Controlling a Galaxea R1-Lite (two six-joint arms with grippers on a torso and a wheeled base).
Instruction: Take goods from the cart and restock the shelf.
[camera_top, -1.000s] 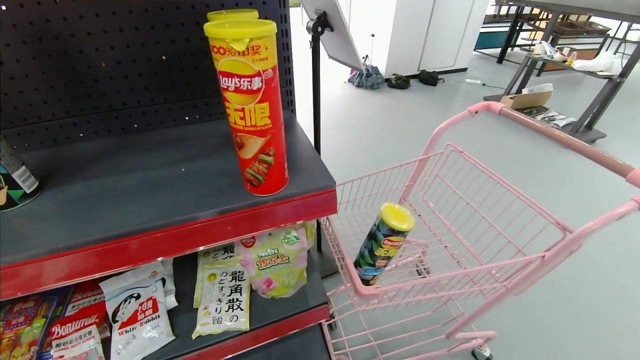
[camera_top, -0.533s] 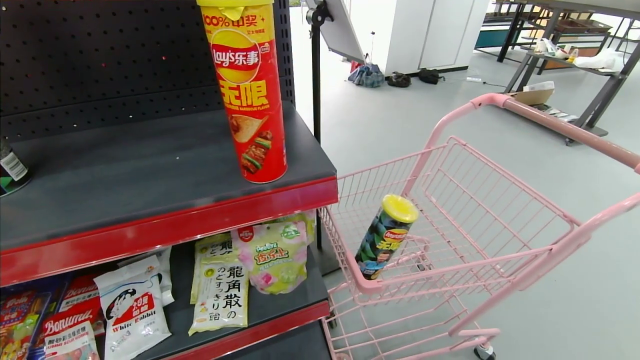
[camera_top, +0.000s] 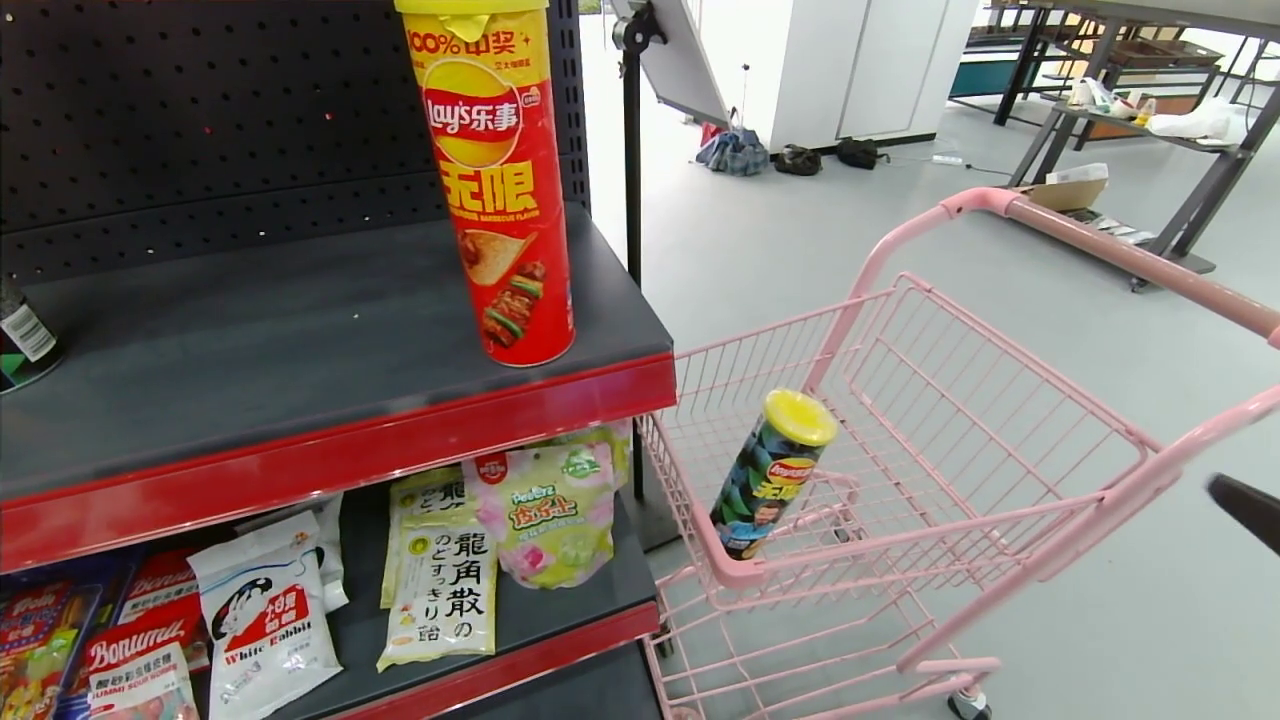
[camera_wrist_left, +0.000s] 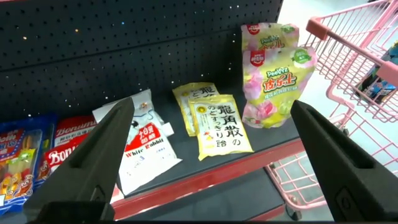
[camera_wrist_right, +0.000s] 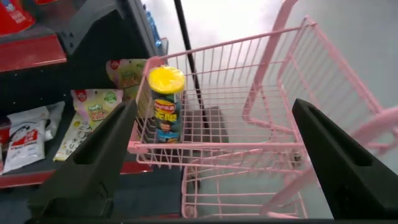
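A dark chip can with a yellow lid (camera_top: 772, 475) leans in the front corner of the pink cart (camera_top: 1060, 240), close to the shelf. In the right wrist view the same can (camera_wrist_right: 165, 106) stands behind the cart's wire wall (camera_wrist_right: 249, 81). My right gripper (camera_wrist_right: 212, 104) hangs open and empty, above and outside the cart. One of its dark fingers (camera_top: 1245, 512) shows past the cart's handle side. A tall red chip can (camera_top: 500, 180) stands on the upper shelf (camera_top: 250, 380) near its right end. My left gripper (camera_wrist_left: 211, 104) is open and empty, facing the lower shelf.
Snack bags lie on the lower shelf (camera_wrist_left: 205, 180): a white one (camera_wrist_left: 146, 146), a yellow one (camera_wrist_left: 217, 127) and a green-pink one (camera_wrist_left: 273, 74). Another can (camera_top: 20, 340) sits at the upper shelf's far left. A stand's black pole (camera_top: 632, 150) rises between shelf and cart. Tables stand at the back right.
The head camera dipped a second ago and has held still since. A dark finger of my right gripper has come into the head view at the right edge. The cans have not moved.
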